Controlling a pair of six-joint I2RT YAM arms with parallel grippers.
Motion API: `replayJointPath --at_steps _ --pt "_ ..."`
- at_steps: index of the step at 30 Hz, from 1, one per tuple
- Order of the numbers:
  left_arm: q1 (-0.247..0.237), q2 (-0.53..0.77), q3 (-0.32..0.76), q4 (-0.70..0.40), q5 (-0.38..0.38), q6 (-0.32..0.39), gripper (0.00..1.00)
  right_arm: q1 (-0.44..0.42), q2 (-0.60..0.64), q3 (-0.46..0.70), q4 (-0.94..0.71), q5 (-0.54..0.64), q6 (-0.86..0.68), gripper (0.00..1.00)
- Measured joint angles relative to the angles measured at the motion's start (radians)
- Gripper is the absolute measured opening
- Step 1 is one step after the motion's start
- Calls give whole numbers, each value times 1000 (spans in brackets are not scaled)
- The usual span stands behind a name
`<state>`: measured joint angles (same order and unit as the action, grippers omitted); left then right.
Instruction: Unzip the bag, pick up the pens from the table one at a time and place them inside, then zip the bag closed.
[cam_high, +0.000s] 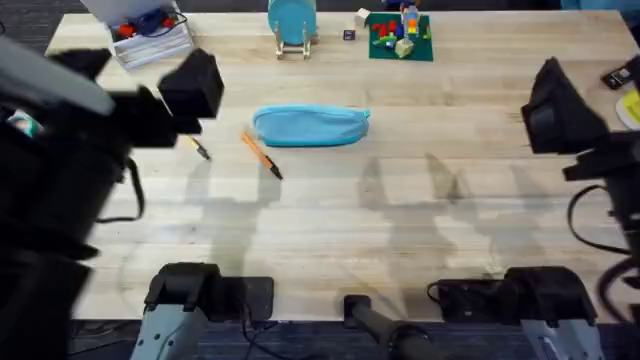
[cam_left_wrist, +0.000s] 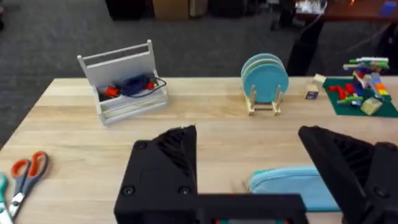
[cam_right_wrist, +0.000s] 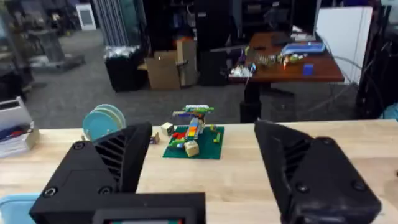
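Bag (cam_high: 311, 126): light blue pouch, lying flat on the desk (cam_high: 400, 230), mid-rear; zipper state cannot be told.
Pens: 2 on the desk. Orange pen (cam_high: 261, 155) just in front of the bag's left end, angled. Tan pen (cam_high: 199, 148) further left, beside the left tool.
Left tool (cam_left_wrist: 249, 168): fingers spread, nothing between them, raised above the desk left of the bag.
Right tool (cam_right_wrist: 202, 168): released, fingers wide, empty, at the desk's right side, well apart from the bag.
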<state>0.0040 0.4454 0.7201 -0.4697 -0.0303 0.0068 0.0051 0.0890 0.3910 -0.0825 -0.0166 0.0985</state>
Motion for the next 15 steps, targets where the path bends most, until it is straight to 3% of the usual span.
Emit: replayJointPath --at_steps 8,15 --pt "0 215 284 -240 14 1 993 0 251 221 -153 -7 6 996" --pt "0 389 457 -411 57 1 993 0 529 415 -322 -37 -21 996"
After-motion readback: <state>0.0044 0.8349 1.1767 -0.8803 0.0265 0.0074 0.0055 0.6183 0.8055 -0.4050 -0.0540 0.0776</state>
